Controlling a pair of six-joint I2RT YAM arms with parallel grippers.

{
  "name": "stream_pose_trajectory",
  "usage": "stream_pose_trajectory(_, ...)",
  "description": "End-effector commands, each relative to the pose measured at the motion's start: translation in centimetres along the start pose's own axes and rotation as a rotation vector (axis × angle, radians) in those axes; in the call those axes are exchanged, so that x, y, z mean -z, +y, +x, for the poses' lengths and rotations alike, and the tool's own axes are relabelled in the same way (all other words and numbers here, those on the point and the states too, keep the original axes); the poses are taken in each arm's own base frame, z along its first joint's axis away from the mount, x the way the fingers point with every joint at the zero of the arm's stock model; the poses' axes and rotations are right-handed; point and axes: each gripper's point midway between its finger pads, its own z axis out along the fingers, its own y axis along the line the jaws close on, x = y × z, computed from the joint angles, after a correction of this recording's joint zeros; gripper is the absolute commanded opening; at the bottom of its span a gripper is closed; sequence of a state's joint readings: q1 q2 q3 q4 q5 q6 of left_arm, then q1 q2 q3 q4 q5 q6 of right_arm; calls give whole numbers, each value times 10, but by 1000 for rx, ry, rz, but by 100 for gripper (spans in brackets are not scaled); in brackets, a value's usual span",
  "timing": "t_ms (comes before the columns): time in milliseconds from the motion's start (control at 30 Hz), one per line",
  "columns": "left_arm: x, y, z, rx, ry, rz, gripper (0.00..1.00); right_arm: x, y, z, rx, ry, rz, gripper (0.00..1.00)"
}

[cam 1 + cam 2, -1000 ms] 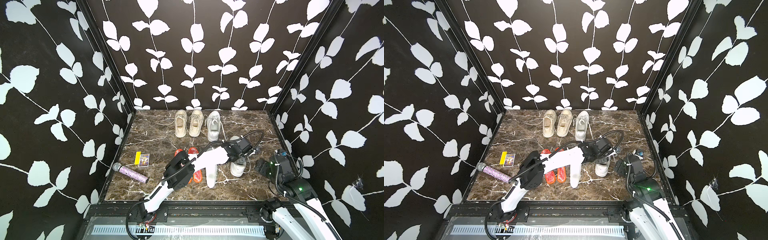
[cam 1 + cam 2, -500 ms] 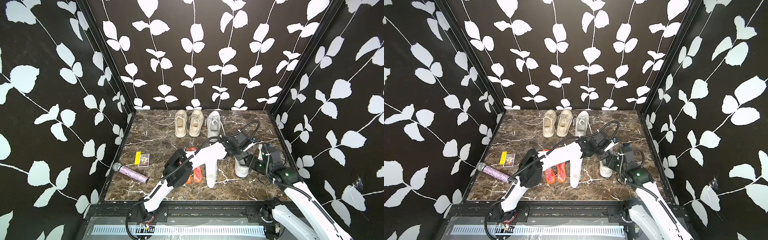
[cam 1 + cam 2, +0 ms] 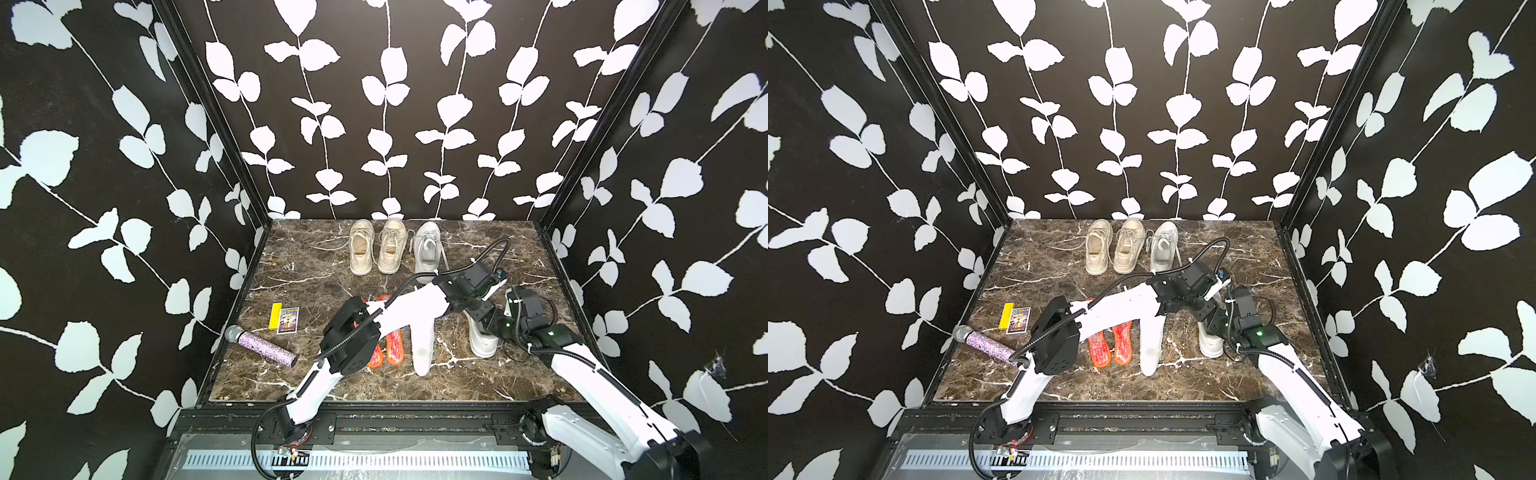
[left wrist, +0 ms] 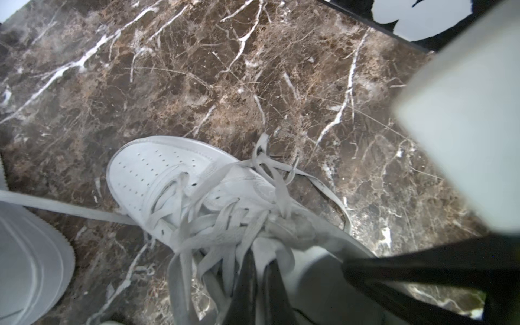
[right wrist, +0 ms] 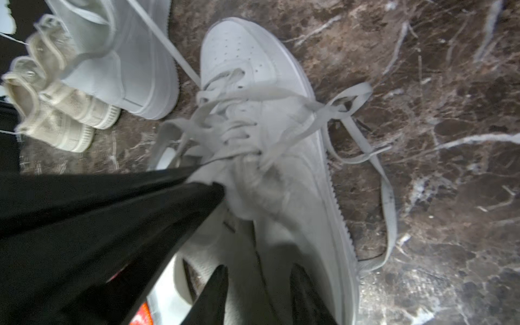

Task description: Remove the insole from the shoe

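Note:
A white laced shoe (image 3: 482, 343) (image 3: 1210, 344) stands at the front right of the marble floor, toe towards the back wall. My left gripper (image 4: 260, 259) (image 3: 478, 311) is shut on the shoe's tongue, above the loose laces (image 4: 225, 225). At the heel end, my right gripper (image 5: 261, 284) (image 3: 486, 328) has one finger in the shoe's opening and the other over its side wall. These fingers (image 5: 216, 289) stand apart with white shoe material between them; whether they grip it is unclear. The insole inside the shoe is hidden.
A long white insole (image 3: 422, 347) and two orange insoles (image 3: 395, 348) lie left of the shoe. Three shoes (image 3: 390, 245) line the back wall. A glittery microphone (image 3: 259, 345) and a small card box (image 3: 284, 319) lie at the left. The right wall is close.
My right arm swung in from the right wall to the shoe's heel and its jaws narrowed around the opening. The left gripper kept hold of the tongue.

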State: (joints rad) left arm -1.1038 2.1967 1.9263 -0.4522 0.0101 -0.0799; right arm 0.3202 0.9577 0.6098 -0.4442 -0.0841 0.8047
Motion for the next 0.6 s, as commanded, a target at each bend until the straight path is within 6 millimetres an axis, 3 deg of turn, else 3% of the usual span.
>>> stream_pose_trajectory(0, 61, -26, -62, 22, -204, 86, 0, -9, 3, -14, 19, -50, 2, 36)
stream_pose_trajectory(200, 69, -22, -62, 42, -263, 78, 0, -31, 8, -1, 62, 6, -50, 34)
stream_pose_trajectory(333, 70, -19, -60, 58, -271, 94, 0, -38, 14, 17, 79, 64, -130, 38)
stream_pose_trajectory(567, 68, 8, -54, 185, -304, 139, 0, -33, -4, 29, 103, 89, -68, 40)
